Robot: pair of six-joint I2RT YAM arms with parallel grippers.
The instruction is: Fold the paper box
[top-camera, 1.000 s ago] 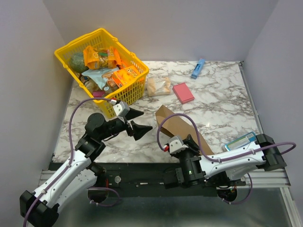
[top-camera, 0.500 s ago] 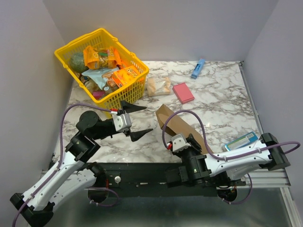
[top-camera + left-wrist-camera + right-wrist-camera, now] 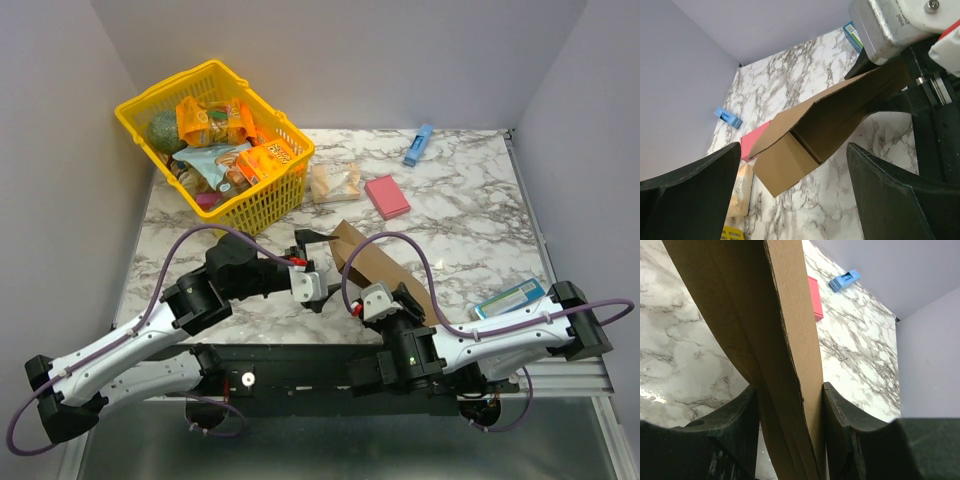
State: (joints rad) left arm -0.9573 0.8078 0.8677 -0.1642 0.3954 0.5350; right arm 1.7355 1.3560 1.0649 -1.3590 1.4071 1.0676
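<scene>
A yellow plastic mesh basket (image 3: 170,95) of snack packets, a flat pink rectangular pad (image 3: 387,196) and a small blue box (image 3: 418,145) lie farther back on the white marbled table (image 3: 470,220). The plain brown corrugated cardboard box (image 3: 375,265), part-folded near the front middle, is pinched by the right gripper (image 3: 790,390). The left gripper (image 3: 795,175) gapes wide just beside its open end.

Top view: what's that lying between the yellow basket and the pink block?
A small clear packet of something tan lies on the marble between the yellow basket and the pink block; the top external view shows it.
</scene>
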